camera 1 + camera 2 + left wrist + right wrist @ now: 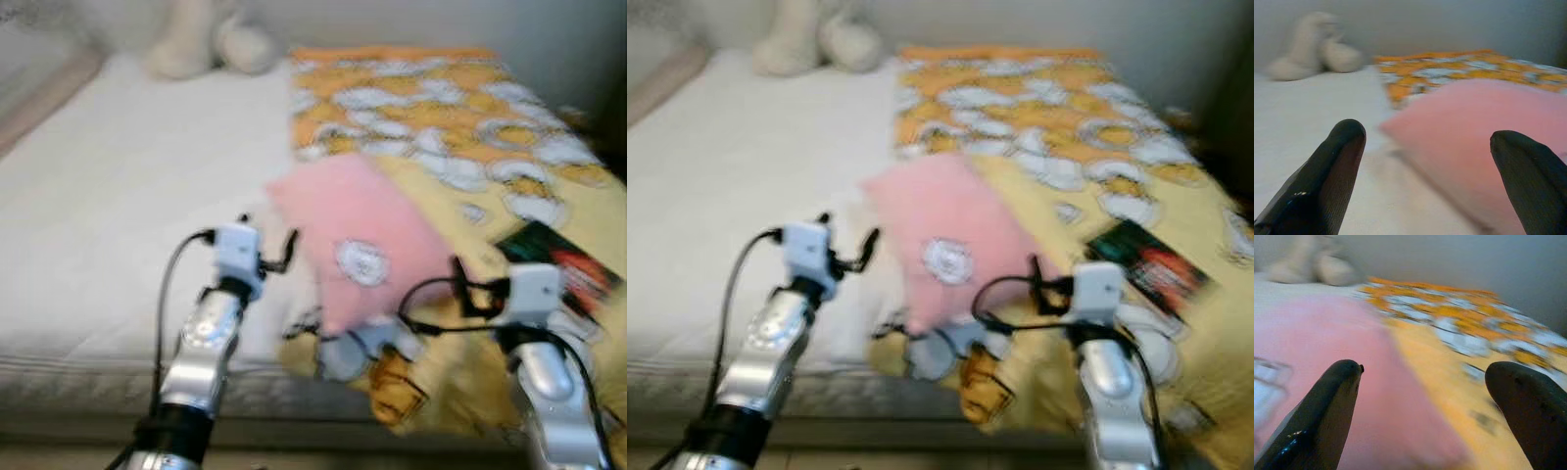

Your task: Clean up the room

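Head views are motion-blurred, so fine detail is soft. Bed [108, 186] spans the frame; bare white sheet on the left half, yellow-orange patterned blanket [441, 108] on the right half, running from top centre down to the lower right. Pink pillow [358, 235] lies at centre, overlapping the blanket's left edge, with a pale round patch near its lower end. Dark book or box [563, 264] sits on the blanket at right-middle. White plush toy [211, 39] at the top left, by the wall.

Left gripper [1435, 161] has its 2 fingers spread wide, nothing between them, aimed at the pillow's near left edge; it hovers over the sheet just beside the pillow. Right gripper [1425, 401] is likewise spread wide and empty, over the pillow's right side where it meets the blanket.

My read: the step in hand is a 2-arm pickup of the pillow.

To do it well:
- settle the body first; blur suggests the camera is moving
- bring both grippers onto opposite pillow edges, not the middle
- keep the right fingers off the blanket fold, or the blanket lifts with it
- pinch deep; soft fill will slip from a shallow grip
- lift evenly on both sides
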`<state>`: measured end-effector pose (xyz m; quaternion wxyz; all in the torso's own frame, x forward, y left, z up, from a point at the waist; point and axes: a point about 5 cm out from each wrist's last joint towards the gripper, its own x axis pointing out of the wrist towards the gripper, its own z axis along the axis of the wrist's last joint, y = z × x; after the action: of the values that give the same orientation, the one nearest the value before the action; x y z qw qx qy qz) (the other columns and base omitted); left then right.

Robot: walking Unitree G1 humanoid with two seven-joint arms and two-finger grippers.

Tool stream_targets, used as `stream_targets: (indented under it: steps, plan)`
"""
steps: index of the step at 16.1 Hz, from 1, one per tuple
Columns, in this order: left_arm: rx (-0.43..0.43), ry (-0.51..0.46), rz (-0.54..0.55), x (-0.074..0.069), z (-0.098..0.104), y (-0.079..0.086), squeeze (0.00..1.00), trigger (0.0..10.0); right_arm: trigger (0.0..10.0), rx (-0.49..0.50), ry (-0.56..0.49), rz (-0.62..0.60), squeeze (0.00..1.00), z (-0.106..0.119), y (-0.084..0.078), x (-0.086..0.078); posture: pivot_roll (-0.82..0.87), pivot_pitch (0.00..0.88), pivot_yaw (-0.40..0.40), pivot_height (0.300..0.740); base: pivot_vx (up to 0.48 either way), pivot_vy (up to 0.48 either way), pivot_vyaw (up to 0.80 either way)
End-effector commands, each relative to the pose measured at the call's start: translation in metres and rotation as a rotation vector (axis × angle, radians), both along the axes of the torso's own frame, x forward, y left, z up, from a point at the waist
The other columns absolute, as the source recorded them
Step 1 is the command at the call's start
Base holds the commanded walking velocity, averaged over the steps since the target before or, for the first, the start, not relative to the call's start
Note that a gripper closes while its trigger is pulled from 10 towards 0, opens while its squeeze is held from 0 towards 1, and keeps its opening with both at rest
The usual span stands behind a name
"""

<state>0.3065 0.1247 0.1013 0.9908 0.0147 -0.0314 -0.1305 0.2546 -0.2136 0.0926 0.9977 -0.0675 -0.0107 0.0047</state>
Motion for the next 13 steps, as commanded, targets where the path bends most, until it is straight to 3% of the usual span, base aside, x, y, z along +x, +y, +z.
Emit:
stream_targets:
  steps: [1, 4, 9, 11, 13]
  plan:
    - [-0.018, -0.016, -0.015, 0.002, 0.005, -0.008, 0.0, 10.0, 10.0, -0.023, -0.015, -0.034, 0.0, 0.005, -0.009, 0.0, -0.15, 0.0, 0.039, 0.74, 0.292, -0.375, 0.59]
    - [-0.023, -0.042, -0.003, 0.007, 0.011, -0.009, 0.0, 10.0, 10.0, -0.022, -0.005, -0.023, 0.0, 0.005, -0.008, 0.001, -0.15, 0.0, 0.037, 0.74, 0.315, -0.359, 0.2]
    - [-0.033, -0.041, 0.021, 0.013, 0.015, -0.005, 0.0, 10.0, 10.0, -0.046, -0.047, -0.029, 0.0, 0.017, -0.008, 0.004, -0.15, 0.0, 0.038, 0.74, 0.168, 0.0, 0.0]
    - [-0.028, -0.023, 0.023, 0.022, 0.016, -0.002, 0.0, 10.0, 10.0, -0.039, -0.07, -0.048, 0.0, 0.026, -0.013, 0.009, -0.14, 0.0, 0.036, 0.74, 0.0, 0.0, 0.0]
    - [-0.057, 0.019, 0.023, 0.039, 0.021, 0.004, 0.0, 10.0, 10.0, 0.006, -0.097, -0.1, 0.0, 0.042, -0.029, 0.022, -0.14, 0.0, 0.041, 0.74, 0.0, 0.0, 0.0]
